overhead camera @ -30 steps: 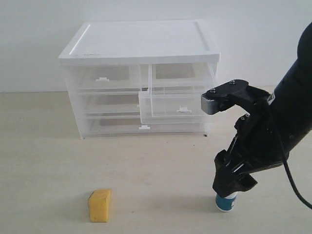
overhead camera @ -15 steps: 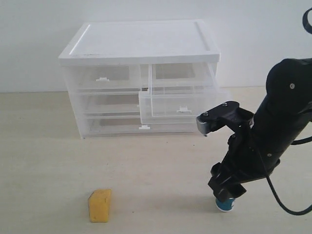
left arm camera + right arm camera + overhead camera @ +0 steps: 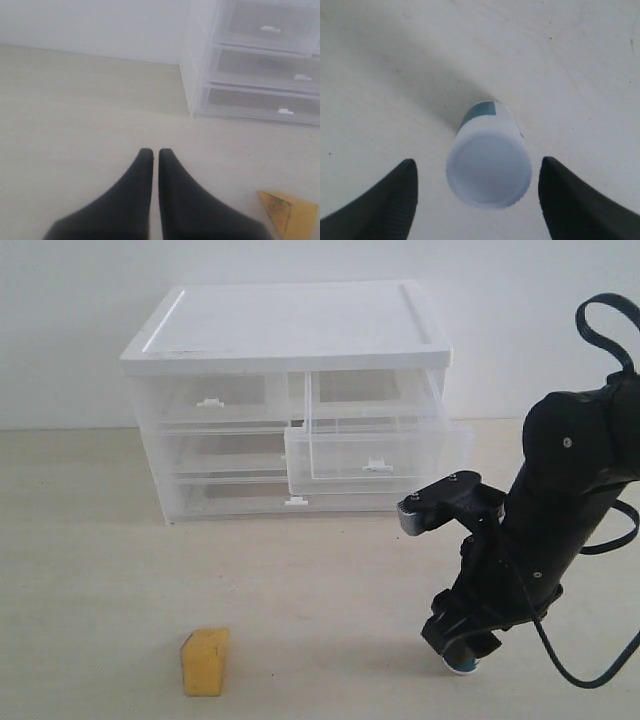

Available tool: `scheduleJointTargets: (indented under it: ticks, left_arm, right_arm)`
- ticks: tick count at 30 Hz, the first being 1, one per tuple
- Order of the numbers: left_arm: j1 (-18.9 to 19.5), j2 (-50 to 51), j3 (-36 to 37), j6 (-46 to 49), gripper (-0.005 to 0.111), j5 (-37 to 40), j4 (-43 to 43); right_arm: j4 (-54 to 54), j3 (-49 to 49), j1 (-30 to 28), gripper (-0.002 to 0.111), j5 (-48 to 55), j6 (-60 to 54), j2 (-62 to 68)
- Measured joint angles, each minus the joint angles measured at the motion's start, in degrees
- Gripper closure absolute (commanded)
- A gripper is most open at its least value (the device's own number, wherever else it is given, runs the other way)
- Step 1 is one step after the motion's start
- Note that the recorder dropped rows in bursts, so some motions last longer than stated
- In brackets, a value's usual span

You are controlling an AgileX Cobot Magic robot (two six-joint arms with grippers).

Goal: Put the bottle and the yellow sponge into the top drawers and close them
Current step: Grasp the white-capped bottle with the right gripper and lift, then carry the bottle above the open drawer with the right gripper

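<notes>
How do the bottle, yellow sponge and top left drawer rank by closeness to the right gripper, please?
In the exterior view:
1. Bottle, directly under the right gripper.
2. Yellow sponge, left across the table.
3. Top left drawer, back in the cabinet.

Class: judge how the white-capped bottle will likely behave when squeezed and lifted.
The bottle stands upright and looks wide, so it probably resists tipping. Its round body may roll if knocked over, and looks smooth, possibly slippery.
</notes>
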Motion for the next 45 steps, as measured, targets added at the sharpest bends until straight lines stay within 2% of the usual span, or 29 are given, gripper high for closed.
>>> scheduleJointTargets:
  ticks: [15,17,23,24,29,37,42,45]
  left_arm:
    - [0.0,0.0,0.0,0.0,0.103,0.0,0.0]
    - [0.0,0.0,0.0,0.0,0.103,0.0,0.0]
    - [0.0,0.0,0.0,0.0,0.103,0.0,0.0]
    - [0.0,0.0,0.0,0.0,0.103,0.0,0.0]
    - [0.0,0.0,0.0,0.0,0.103,0.0,0.0]
    - [0.0,0.0,0.0,0.0,0.103,0.0,0.0]
    - [0.0,0.0,0.0,0.0,0.103,0.0,0.0]
    - [0.0,0.0,0.0,0.0,0.103,0.0,0.0]
  right_arm:
    - [0.0,0.1,0.0,0.054,-1.4,0.7,0.3]
    - [0.0,0.1,0.0,0.061,-1.6,0.7,0.3]
    - [0.0,0.1,0.0,0.106,-1.8,0.8,0.3]
    - [0.0,0.1,0.0,0.108,-1.8,0.8,0.3]
    - [0.0,0.1,0.0,0.108,-1.8,0.9,0.3]
    - [1.5,-1.6,0.0,0.108,4.5,-1.5,-3.1]
    - [5.0,-1.9,0.0,0.108,6.9,-8.0,-11.0]
    - [10.7,-1.9,-1.5,0.108,7.6,-19.8,-17.5]
